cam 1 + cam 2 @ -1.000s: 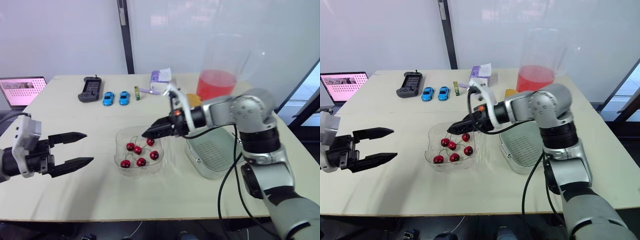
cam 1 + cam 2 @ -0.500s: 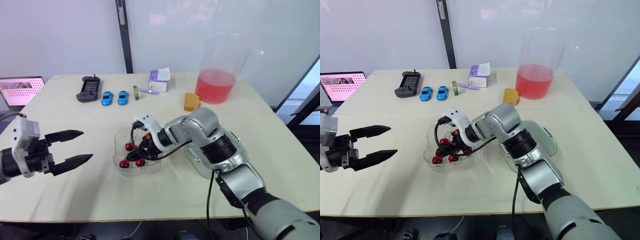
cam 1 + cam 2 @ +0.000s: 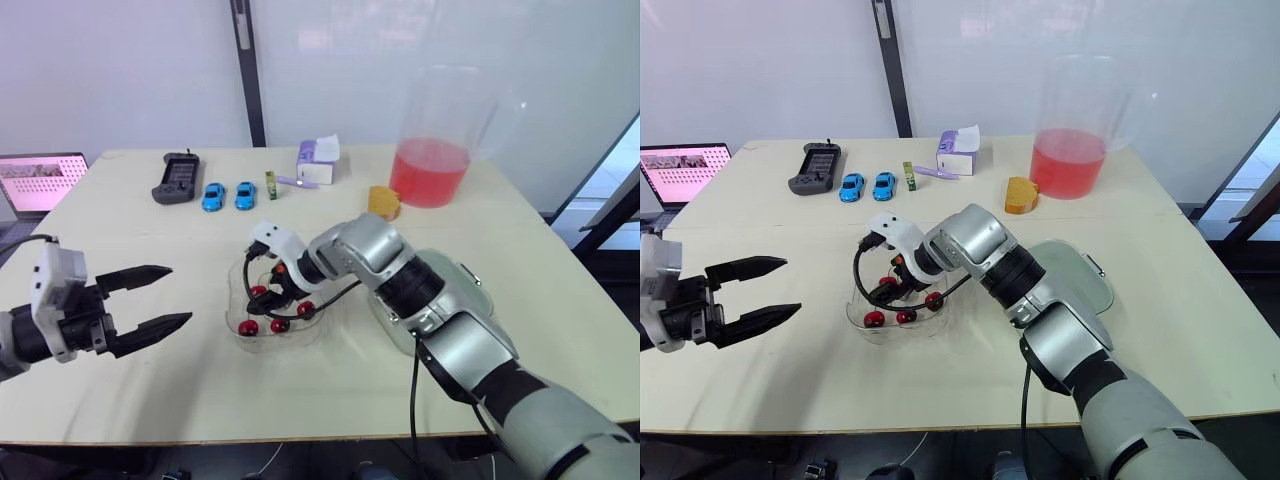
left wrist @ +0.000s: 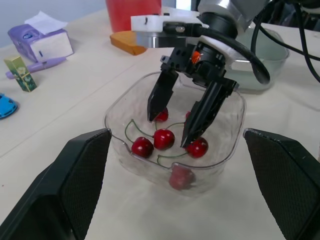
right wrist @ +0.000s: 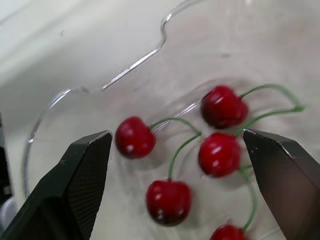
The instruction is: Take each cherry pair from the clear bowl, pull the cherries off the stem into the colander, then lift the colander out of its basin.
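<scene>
Fingers (image 4: pixel 161 95) of the right gripper (image 4: pixel 170 130) stand apart, their tips dipped inside the clear bowl (image 4: pixel 113 120). A cherry (image 4: pixel 164 139) lies between them, ungripped, with other stemmed cherries around it. The bowl sits mid-tabletop (image 3: pixel 790 230), and the colander (image 3: pixel 1085 275) is just beside it toward the right edge. The left gripper (image 3: pixel 180 295) hovers spread wide near the left edge.

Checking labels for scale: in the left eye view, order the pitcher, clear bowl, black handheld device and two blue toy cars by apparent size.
1. pitcher
2. clear bowl, though it lies nearer the camera
3. black handheld device
4. left blue toy car and right blue toy car look alike, so unranked
</scene>
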`<state>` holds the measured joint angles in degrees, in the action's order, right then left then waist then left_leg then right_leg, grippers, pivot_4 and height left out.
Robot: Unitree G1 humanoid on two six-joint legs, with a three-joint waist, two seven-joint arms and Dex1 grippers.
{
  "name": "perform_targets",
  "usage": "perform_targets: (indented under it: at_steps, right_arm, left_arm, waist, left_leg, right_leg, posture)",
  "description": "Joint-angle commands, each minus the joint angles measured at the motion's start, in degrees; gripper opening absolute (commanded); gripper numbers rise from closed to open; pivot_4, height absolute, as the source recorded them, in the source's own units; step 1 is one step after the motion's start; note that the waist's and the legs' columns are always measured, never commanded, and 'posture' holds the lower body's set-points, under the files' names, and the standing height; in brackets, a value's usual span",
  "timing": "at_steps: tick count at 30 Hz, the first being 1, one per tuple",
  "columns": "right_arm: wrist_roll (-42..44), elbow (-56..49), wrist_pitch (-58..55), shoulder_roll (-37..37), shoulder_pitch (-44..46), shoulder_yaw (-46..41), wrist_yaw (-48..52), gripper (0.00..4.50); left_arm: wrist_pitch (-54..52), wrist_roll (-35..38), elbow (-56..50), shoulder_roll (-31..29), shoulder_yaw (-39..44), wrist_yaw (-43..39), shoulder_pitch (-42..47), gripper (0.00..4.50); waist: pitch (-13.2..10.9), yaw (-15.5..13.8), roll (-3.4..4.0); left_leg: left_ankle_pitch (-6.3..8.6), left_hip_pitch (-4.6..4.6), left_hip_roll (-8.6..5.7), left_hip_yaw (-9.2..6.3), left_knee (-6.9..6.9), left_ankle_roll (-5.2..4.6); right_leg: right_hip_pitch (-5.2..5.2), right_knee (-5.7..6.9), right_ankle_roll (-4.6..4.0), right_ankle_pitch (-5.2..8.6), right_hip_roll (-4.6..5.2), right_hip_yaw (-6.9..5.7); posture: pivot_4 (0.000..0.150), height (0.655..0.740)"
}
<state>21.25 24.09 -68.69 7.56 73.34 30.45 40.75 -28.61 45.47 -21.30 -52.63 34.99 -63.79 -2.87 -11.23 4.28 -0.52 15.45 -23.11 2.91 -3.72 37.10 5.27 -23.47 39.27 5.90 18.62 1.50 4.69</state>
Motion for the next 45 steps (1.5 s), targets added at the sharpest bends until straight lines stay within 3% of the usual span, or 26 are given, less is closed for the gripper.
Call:
perform_targets:
  at_steps: [1, 33, 36, 42, 45]
  right_arm:
    - [-2.16, 1.39, 1.88, -0.65, 2.05, -0.51, 1.73, 4.50]
    - [-13.18, 7.18, 7.68, -4.19, -2.32, -0.24, 4.73, 4.50]
    - [-13.87, 6.96, 7.94, -4.03, -2.94, 0.36, 5.31, 3.55]
    - [-15.16, 8.02, 9.21, -4.19, -2.97, 0.19, 5.92, 0.85]
    - [-15.20, 9.23, 10.05, -3.95, -1.62, -0.54, 7.07, 0.78]
  left_arm:
    - [0.03, 1.27, -1.98, 0.17, 2.12, 0.34, -0.96, 4.46]
    - [-0.95, 3.26, -2.56, -0.32, 2.12, 1.44, -0.57, 4.46]
    - [-1.04, 3.53, -2.64, -0.35, 2.14, 1.62, -0.52, 4.50]
    - [-1.11, 3.90, -2.81, -0.29, 2.11, 2.04, -0.40, 4.50]
    - [-1.15, 4.04, -2.80, -0.28, 1.97, 2.19, -0.24, 4.50]
  waist:
    - [0.00, 0.00, 0.00]
    - [0.00, -0.03, 0.00]
    - [0.00, -0.03, 0.00]
    - [0.00, -0.03, 0.00]
    - [0.00, -0.13, 0.00]
  left_leg:
    - [0.00, -0.01, 0.00, 0.00, 0.00, 0.00]
    - [0.00, 0.00, 0.00, -0.02, -0.01, 0.01]
    - [0.00, 0.00, 0.00, -0.02, -0.01, 0.01]
    - [0.00, 0.00, 0.00, -0.02, -0.01, 0.01]
    - [-0.01, 0.00, 0.00, -0.02, 0.00, 0.01]
  right_leg:
    - [0.00, 0.00, 0.00, 0.00, 0.01, 0.00]
    - [-0.01, 0.00, 0.00, 0.00, 0.00, -0.01]
    - [-0.01, 0.00, 0.00, 0.00, 0.00, -0.01]
    - [-0.01, 0.00, 0.00, 0.00, 0.00, -0.01]
    - [0.00, 0.00, 0.00, 0.00, 0.00, -0.02]
  posture:
    - [0.150, 0.7400]
    - [0.150, 0.7400]
    - [0.150, 0.7400]
    - [0.150, 0.7400]
    - [0.150, 0.7400]
